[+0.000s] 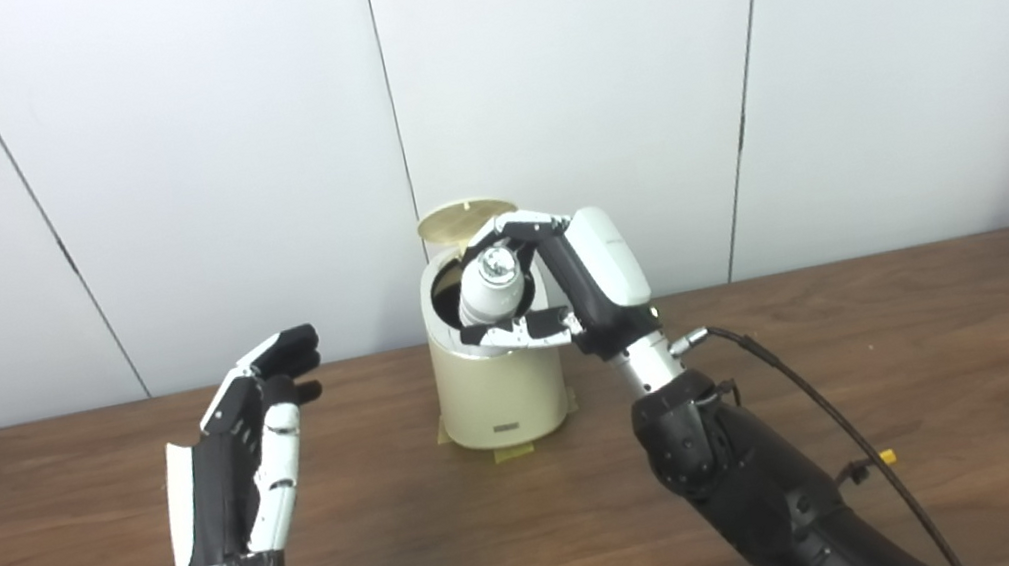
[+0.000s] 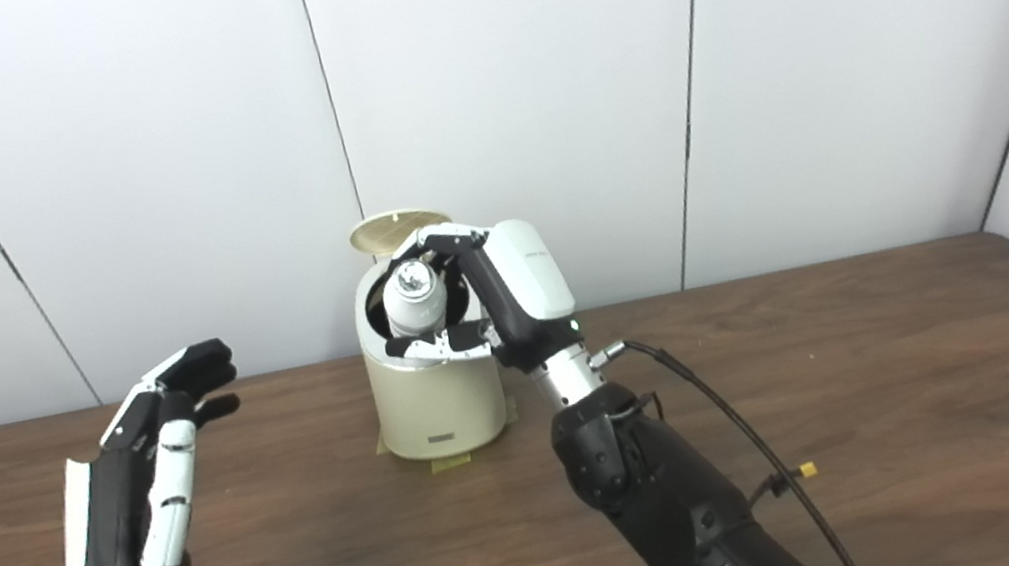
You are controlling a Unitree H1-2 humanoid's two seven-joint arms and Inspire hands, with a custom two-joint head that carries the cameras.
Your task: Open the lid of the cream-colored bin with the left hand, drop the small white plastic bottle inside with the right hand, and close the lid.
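Left hand [image 1: 240,467]: raised above the bench [image 1: 935,377] at about 9 o'clock of the bin, well apart from it. Fingers together and partly bent, holding nothing, palm turned inward.

Bin [image 1: 502,395]: cream-colored, upright, mid-bench, standing on strips of yellowish tape [image 1: 513,451]. Its mouth is open and dark inside.

Lid [image 1: 466,217]: round, tipped up at the bin's 12 o'clock edge, standing open with no hand on it.

Bottle [image 1: 491,290]: small, white, shiny cap uppermost, tilted slightly. It sits directly over the bin's mouth, its lower part at or just inside the rim; how deep it reaches cannot be told.

Right hand [image 1: 556,285]: reaching in from 4 o'clock, clamped on the bottle, fingers curled over the top side and thumb beneath, lying across the front rim of the bin.

Cable [image 1: 818,405]: black, trailing from the right wrist down across the bench toward 5 o'clock.

Risks, as judged:
- The tilted bottle may catch on the rim at release and tip out onto the bench instead of dropping in.
- The thumb rests close to the rim; pulling back carelessly could nudge the bin, though the tape should resist that.
- The unsupported lid could fall forward onto the right hand if the bin is jolted.
- The left hand stands far from the lid, so closing needs a long reach; a hasty swipe could hit the bin's side.
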